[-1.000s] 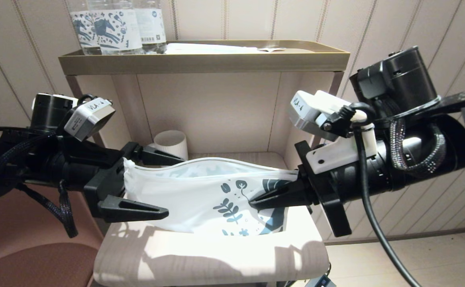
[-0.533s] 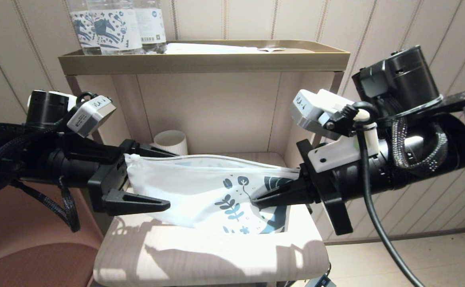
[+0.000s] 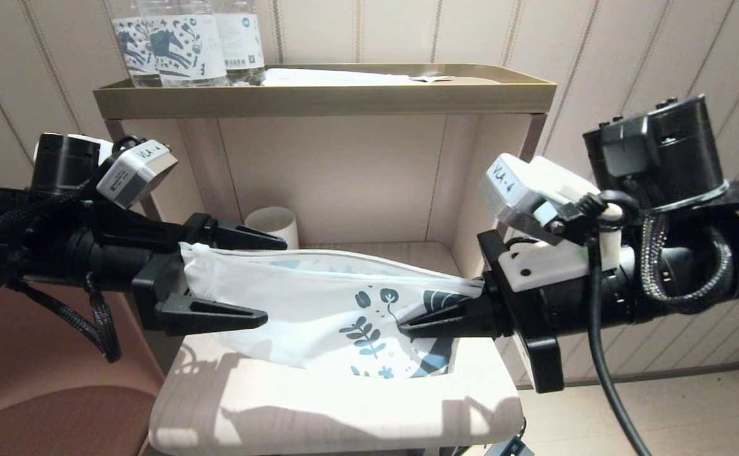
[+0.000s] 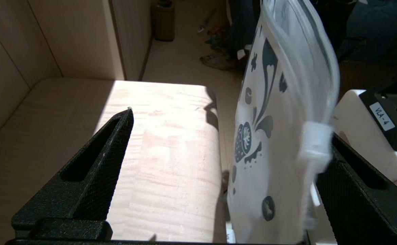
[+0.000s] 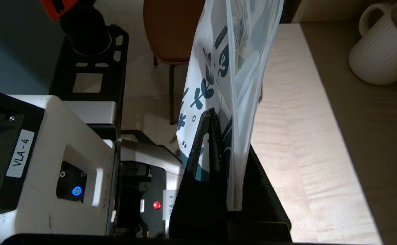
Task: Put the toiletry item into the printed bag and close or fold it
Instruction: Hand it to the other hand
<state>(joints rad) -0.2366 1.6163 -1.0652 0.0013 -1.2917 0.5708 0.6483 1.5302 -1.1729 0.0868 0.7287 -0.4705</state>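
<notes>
The right gripper (image 3: 420, 324) is clamped on the printed end of the printed bag (image 3: 318, 304), its two fingers pressed together with the pouch's edge pinched between them, as the right wrist view shows. Across from it, the left gripper (image 3: 255, 278) stands wide, one finger on each side of the bag's plain end; the zip slider (image 4: 315, 146) sits just beside its near finger. The bag hangs stretched between the two tools, above the pale shelf (image 3: 344, 411), its lower edge near or touching the surface. Beyond the left gripper, at the back of the shelf, stands a ribbed white mug (image 5: 378, 51). The toiletry item cannot be made out; faint pale shapes inside the pouch may be it. This looks like the closing step: next, the left fingers would likely need to shut on the slider and draw it along the zip while the right one holds firm
</notes>
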